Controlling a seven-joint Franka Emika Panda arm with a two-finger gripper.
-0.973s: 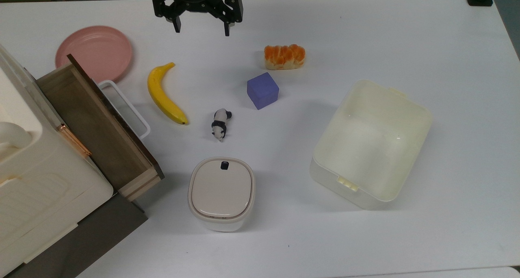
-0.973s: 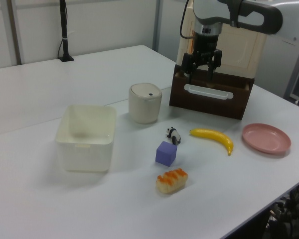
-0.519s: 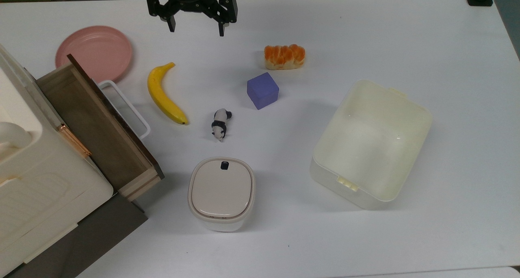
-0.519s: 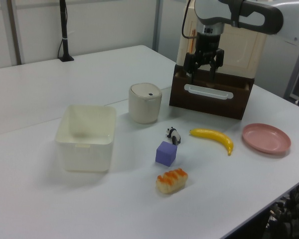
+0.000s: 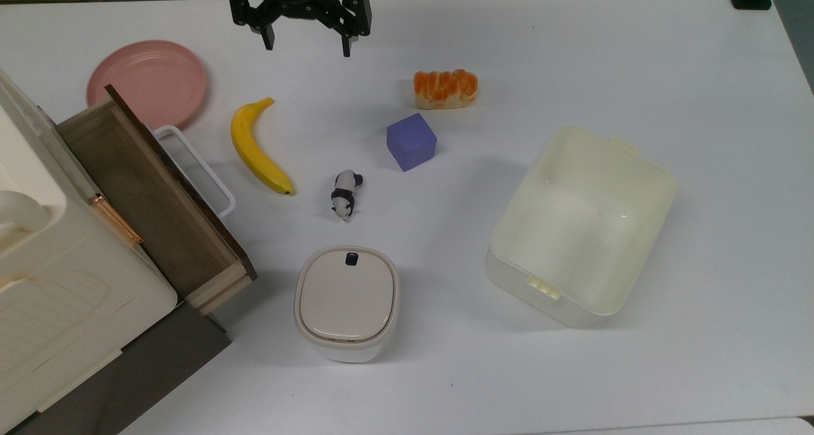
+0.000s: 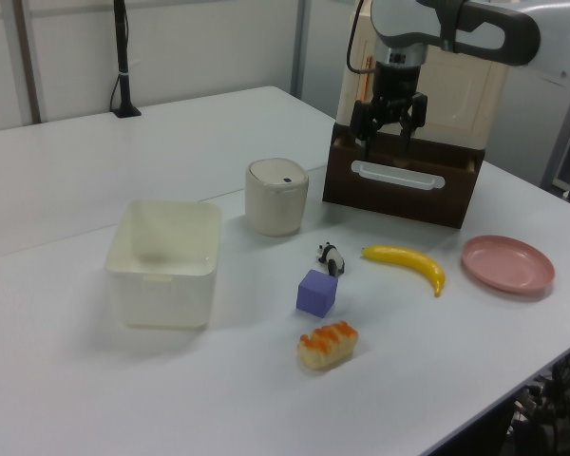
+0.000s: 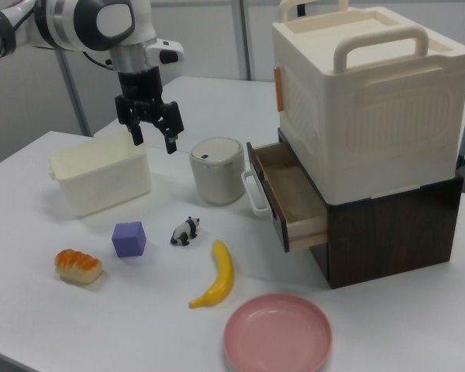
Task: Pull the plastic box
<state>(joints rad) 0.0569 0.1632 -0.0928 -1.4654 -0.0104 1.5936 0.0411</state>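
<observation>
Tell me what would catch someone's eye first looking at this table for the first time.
Probably the big cream plastic box, sitting empty on the top view's right of the white table. Next, the cream cabinet with its wooden drawer pulled open, on the right view's right. Then the black claw, open and raised above the table at the top view's upper edge, near the pink plate and banana.

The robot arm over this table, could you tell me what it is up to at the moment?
It is meant to pull the plastic box, but has not reached it. The tool hangs open and empty above the table, far from the box, which sits empty and untouched. The purple cube and bread lie loose between them.
</observation>
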